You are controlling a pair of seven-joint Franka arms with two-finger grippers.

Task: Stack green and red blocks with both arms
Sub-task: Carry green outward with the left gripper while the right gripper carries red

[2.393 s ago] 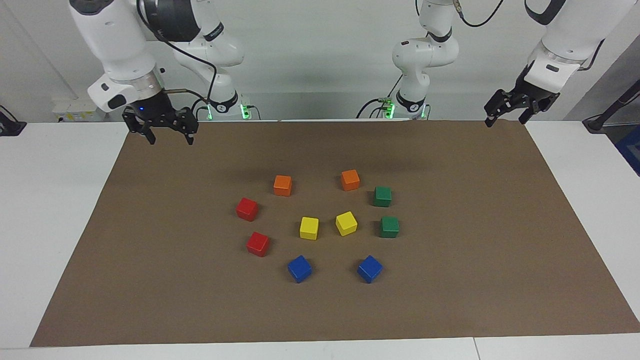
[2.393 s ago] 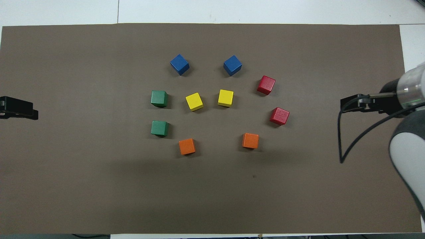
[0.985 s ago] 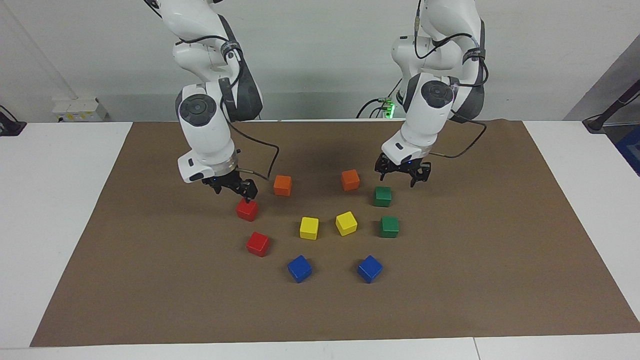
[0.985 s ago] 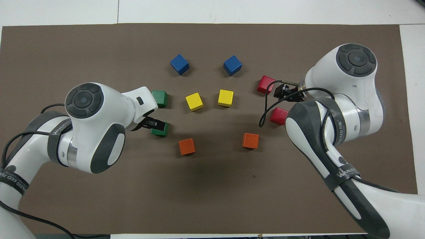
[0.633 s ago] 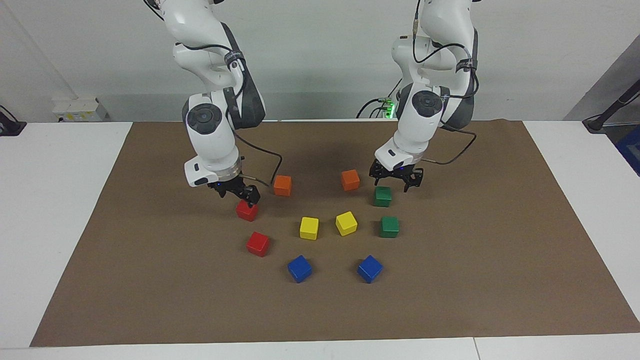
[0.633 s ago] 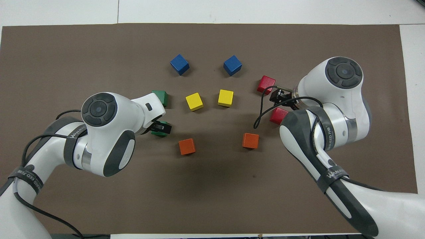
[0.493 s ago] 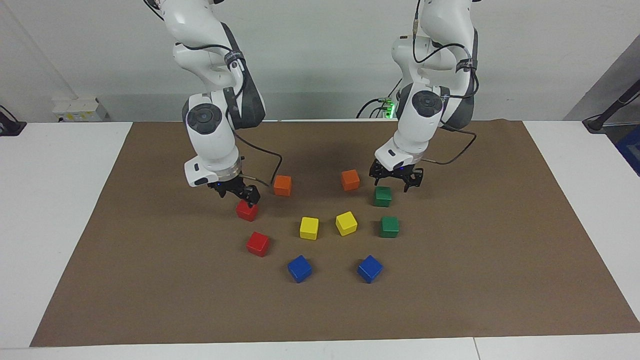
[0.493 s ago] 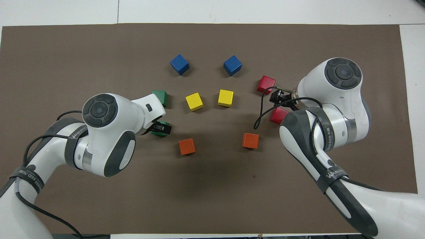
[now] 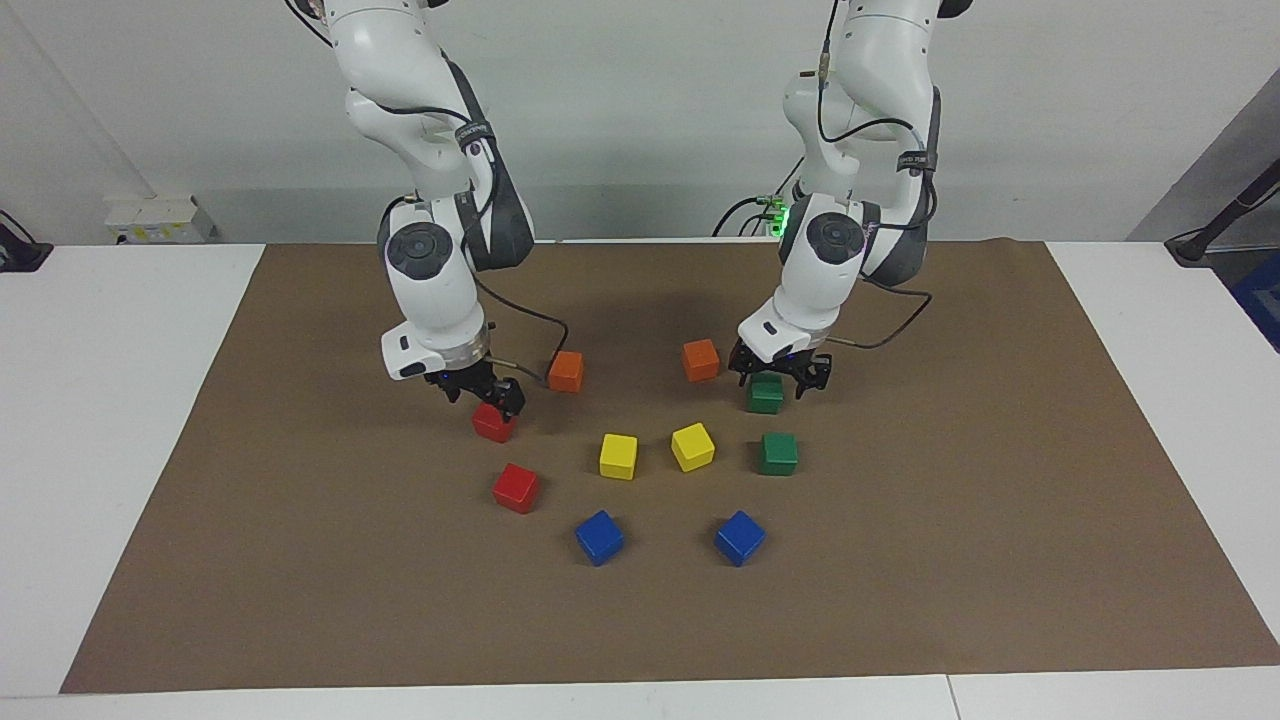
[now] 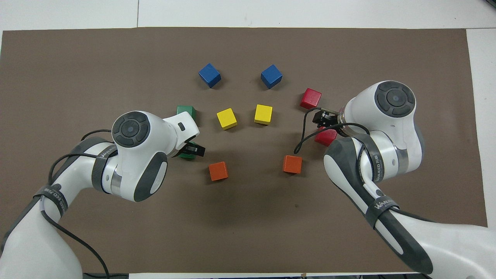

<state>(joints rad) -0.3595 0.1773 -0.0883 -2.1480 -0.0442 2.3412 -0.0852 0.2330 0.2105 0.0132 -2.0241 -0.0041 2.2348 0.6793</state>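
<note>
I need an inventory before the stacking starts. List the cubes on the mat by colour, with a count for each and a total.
Red cubes: 2
Green cubes: 2
Orange cubes: 2
Yellow cubes: 2
Blue cubes: 2
Total: 10 cubes, none stacked yet.

We see two green blocks, the nearer green block [image 9: 765, 393] partly hidden by an arm, the farther green block [image 9: 778, 453] flat. Both red blocks (glossy) sit apart: the nearer red block [image 9: 493, 422], perhaps touched, and the farther red block [image 9: 516, 488].
</note>
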